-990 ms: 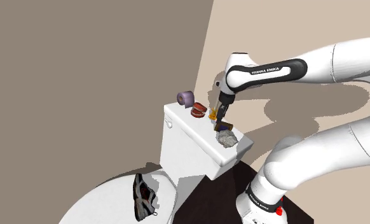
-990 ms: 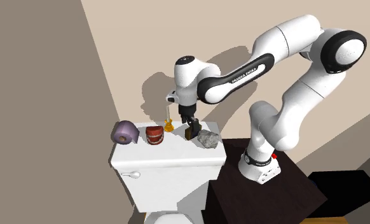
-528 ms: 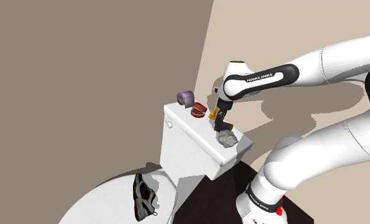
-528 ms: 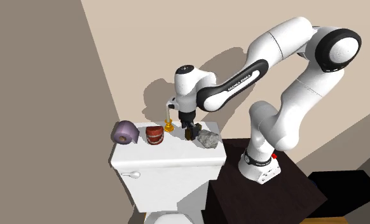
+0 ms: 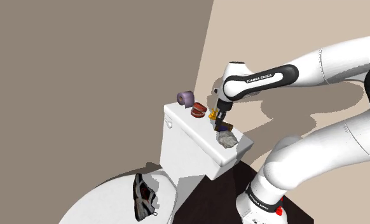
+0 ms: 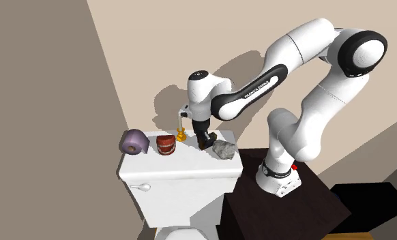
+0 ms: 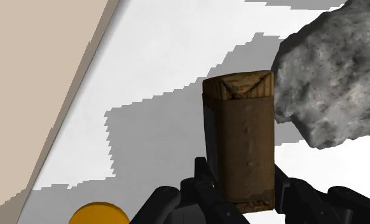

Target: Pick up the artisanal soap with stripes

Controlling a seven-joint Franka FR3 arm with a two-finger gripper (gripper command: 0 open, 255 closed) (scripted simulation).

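Observation:
The soap (image 7: 241,146) is a brown block with a folded wrapper end, lying on its side on the white toilet tank lid (image 7: 158,63). My gripper (image 7: 241,188) comes down over it, and both black fingers press against its lower sides. In the shoulder view the gripper (image 5: 219,121) sits low over the lid (image 5: 189,126), with the soap (image 5: 220,126) between the fingers. The second exterior view shows the gripper (image 6: 204,138) at the soap (image 6: 206,143), close to the back wall.
A grey rock (image 7: 330,83) (image 5: 226,137) lies right beside the soap. A small orange object (image 6: 181,134), a red jaw-like item (image 6: 165,145) and a purple roll (image 6: 133,142) line the lid. A shoe (image 5: 143,197) rests on the toilet seat.
The arm has lowered and the gripper has come down around the soap. In the last half second the hand has barely moved.

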